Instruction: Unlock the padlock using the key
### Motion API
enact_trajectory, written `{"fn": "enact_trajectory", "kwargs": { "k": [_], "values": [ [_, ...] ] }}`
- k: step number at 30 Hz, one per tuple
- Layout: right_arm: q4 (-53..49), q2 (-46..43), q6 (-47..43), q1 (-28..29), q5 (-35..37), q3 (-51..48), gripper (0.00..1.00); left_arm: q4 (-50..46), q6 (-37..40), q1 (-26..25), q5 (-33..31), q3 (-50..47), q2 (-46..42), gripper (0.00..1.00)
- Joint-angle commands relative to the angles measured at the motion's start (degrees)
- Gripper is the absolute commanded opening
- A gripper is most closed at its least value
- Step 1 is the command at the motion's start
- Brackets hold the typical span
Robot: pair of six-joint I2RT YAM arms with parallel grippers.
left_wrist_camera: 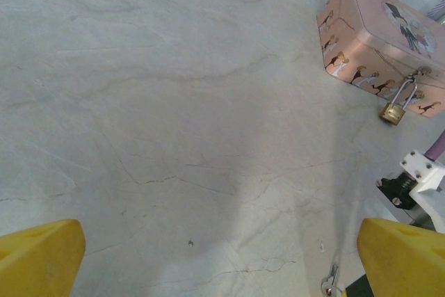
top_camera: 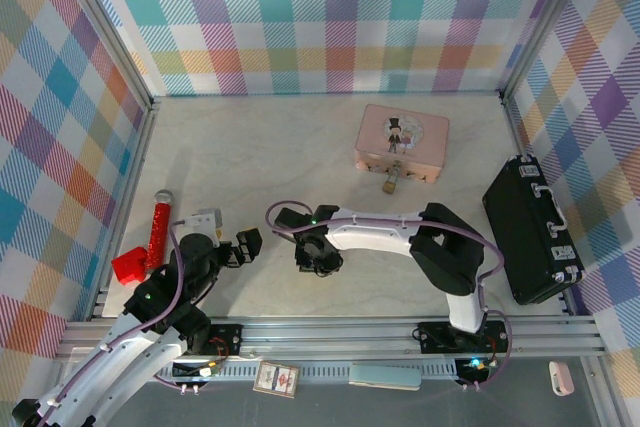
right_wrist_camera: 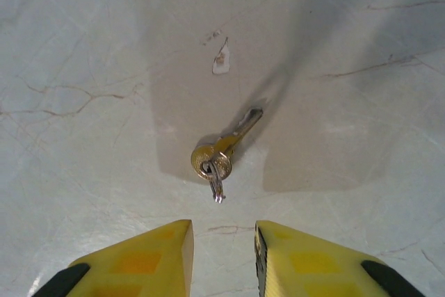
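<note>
Key [right_wrist_camera: 221, 149] lies flat mid-frame, right gripper [right_wrist_camera: 222, 255] poised just below it, narrowly parted and empty, probably lining up a pinch; left gripper [left_wrist_camera: 222, 262] gapes wide, holding nothing.

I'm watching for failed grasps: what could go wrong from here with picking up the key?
The key lies flat on the table, so the right pincer, its jaws barely apart, may slide over it or push it away. Its small ring could be pinched instead, leaving the key dangling.
</note>
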Motion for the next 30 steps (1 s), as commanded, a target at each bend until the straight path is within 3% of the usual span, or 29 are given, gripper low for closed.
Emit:
{"fn": "enact_trajectory", "kwargs": {
  "k": [1,30],
  "values": [
    [-0.2,1.4,2.6,-0.1,-0.1,-0.1,0.29,-0.9,0.1,-0.4,-1.1,-0.4,-0.7,1.00],
    [0.4,6.8,0.7,-0.7,0.6,2.8,0.20,-1.0,0.1,-0.4,-0.9,-0.4,-1.1,1.00]
  ]
}}
